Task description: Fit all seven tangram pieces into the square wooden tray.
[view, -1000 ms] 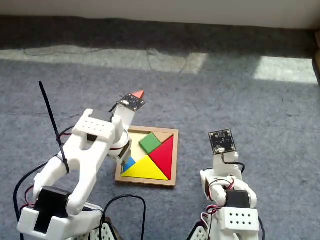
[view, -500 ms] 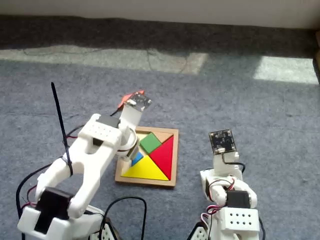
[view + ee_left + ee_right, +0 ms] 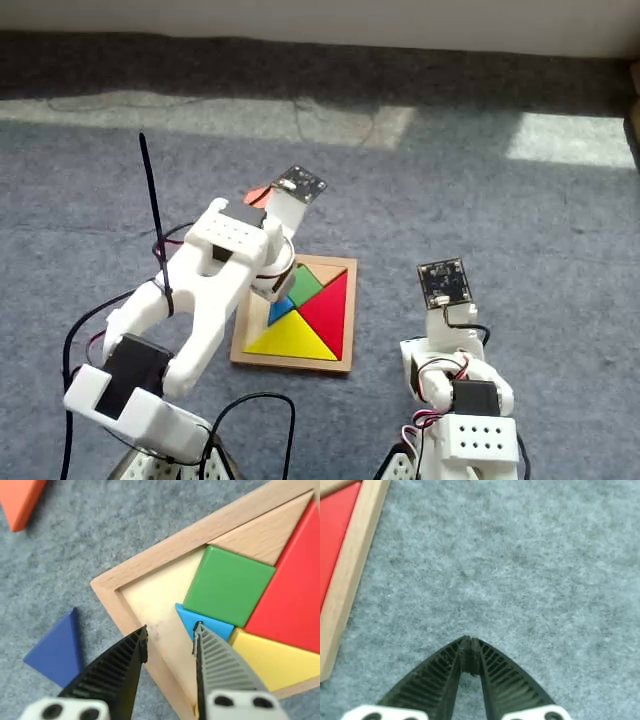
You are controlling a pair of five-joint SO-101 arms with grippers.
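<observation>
The job is partway: the tray (image 3: 160, 557) lies on the carpet (image 3: 520, 555) with a green square (image 3: 227, 585), a red triangle (image 3: 290, 595), a yellow triangle (image 3: 270, 655) and a small light-blue triangle (image 3: 185, 615) seated in it. A dark-blue triangle (image 3: 57, 647) lies on the carpet just beside the tray's corner, and an orange piece (image 3: 20, 500) lies farther off. The left gripper (image 3: 171, 629) hangs over the bare corner of the tray floor, its jaws a narrow gap apart with nothing between them, one tip at the light-blue triangle's edge. The step in hand looks like sliding the light-blue triangle snug against the green square and yellow triangle. The next move likely calls for shifting off the tray to the dark-blue triangle, opening wider and gripping it so it can be turned to suit the bare corner. The right gripper (image 3: 469, 652) is pinched together, empty, above carpet beside the tray's rim. A tan wedge (image 3: 265, 527) next to the green square may be a wooden piece or bare floor; I cannot tell. The orange piece is cut off at the picture's edge, so its shape is unsure, and in the high view the left arm covers the far left corner of the tray
</observation>
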